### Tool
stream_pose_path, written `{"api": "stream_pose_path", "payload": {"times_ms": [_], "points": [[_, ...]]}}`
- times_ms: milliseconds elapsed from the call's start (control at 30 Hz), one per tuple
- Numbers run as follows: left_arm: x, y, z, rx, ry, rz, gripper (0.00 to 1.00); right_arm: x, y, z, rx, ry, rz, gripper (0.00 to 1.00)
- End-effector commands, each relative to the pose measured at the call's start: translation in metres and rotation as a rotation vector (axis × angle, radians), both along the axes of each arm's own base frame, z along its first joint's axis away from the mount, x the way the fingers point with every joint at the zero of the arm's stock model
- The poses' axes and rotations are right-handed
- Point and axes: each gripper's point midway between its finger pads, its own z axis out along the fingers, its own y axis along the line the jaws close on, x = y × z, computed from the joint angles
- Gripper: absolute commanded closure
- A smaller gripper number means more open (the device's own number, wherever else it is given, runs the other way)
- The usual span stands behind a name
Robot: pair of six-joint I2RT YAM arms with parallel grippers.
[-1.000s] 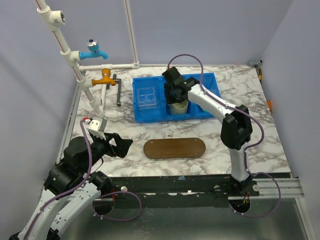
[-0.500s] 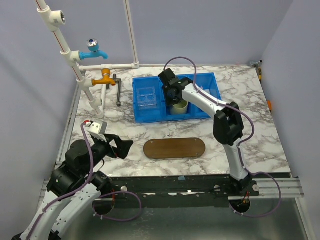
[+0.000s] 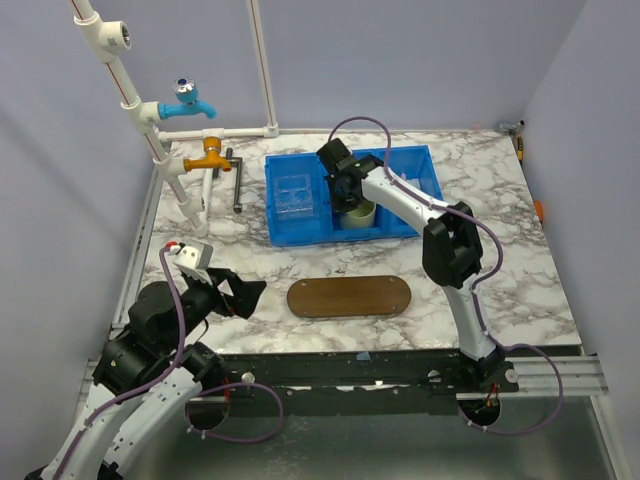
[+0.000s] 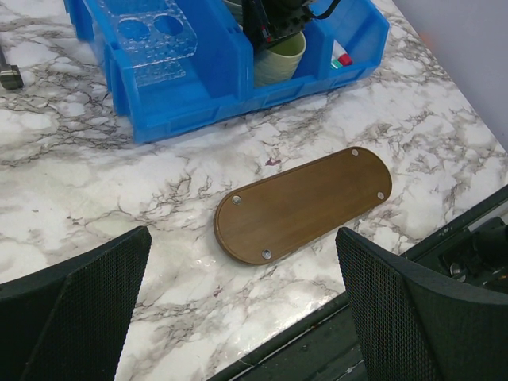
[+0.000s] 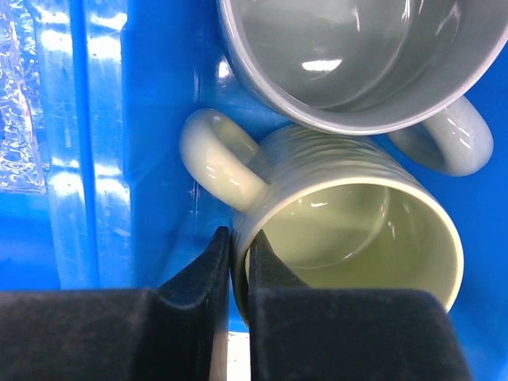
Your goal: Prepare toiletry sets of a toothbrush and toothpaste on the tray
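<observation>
The dark-brown oval tray [image 3: 348, 296] lies bare on the marble near the front edge; it also shows in the left wrist view [image 4: 305, 202]. My right gripper [image 3: 343, 188] reaches into the middle compartment of the blue bin [image 3: 300, 228]. In the right wrist view it [image 5: 240, 246] is shut on the rim of a pale green mug [image 5: 349, 230], one finger inside and one outside. My left gripper [image 3: 243, 297] is open and empty, hovering left of the tray [image 4: 242, 234]. No toothbrush is in view. A small whitish item [image 4: 342, 58] shows in the bin's right compartment; I cannot tell what it is.
A grey mug [image 5: 349, 55] sits against the green mug in the bin. A clear plastic holder [image 3: 295, 192] fills the bin's left compartment. White pipes with a blue tap [image 3: 188, 98] and an orange tap [image 3: 210, 153] stand at back left, beside a metal bar [image 3: 238, 180].
My right wrist has come down a little over the green mug. My left arm has hardly moved. The tray has not moved.
</observation>
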Motion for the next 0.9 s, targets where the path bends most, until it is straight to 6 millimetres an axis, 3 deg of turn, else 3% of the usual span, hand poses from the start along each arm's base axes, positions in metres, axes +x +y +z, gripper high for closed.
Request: {"api": "stream_pose_path", "payload": {"times_ms": [0, 167, 533, 867], "points": [[0.004, 0.0, -0.004, 0.017, -0.006, 0.006, 0.01, 0.004, -0.002, -0.006, -0.017, 0.023, 0.012, 0.97], [0.005, -0.001, -0.004, 0.02, -0.001, 0.006, 0.01, 0.01, -0.001, 0.011, 0.001, -0.008, 0.007, 1.0], [0.006, 0.0, -0.006, 0.026, 0.003, 0.008, 0.01, 0.028, -0.012, 0.086, 0.005, -0.18, -0.049, 1.0], [0.006, 0.0, -0.006, 0.027, 0.003, 0.01, 0.01, 0.02, -0.021, 0.141, 0.043, -0.254, -0.063, 1.0]]}}
